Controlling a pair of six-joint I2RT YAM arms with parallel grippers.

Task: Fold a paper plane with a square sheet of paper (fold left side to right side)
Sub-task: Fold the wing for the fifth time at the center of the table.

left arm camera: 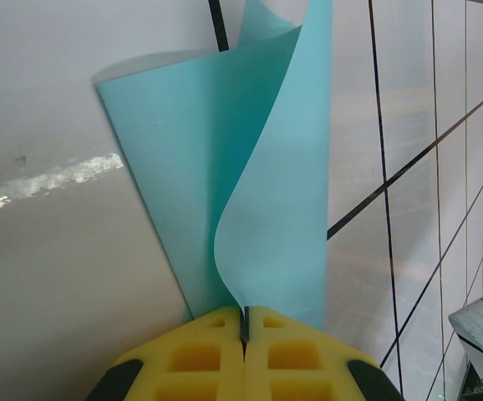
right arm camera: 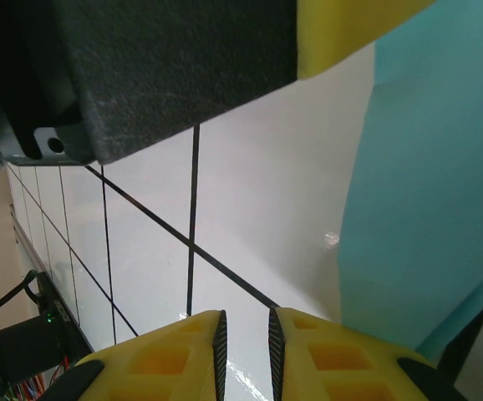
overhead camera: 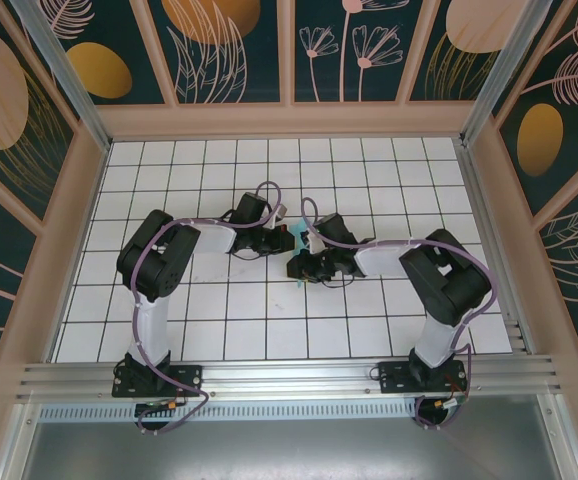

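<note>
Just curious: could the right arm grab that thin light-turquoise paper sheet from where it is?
Probably yes: the paper sheet lies just beside the right gripper, whose jaws stand slightly apart and empty; nothing blocks it.

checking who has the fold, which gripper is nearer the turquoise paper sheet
Left. The left gripper is pinching the turquoise paper sheet, jaws shut on its edge; the right gripper sits just beside the sheet, jaws slightly apart and empty.

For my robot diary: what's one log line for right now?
left gripper: shut on square sheet of paper | sheet: curled over itself, not flat | right gripper: slightly open, empty, beside sheet
</note>
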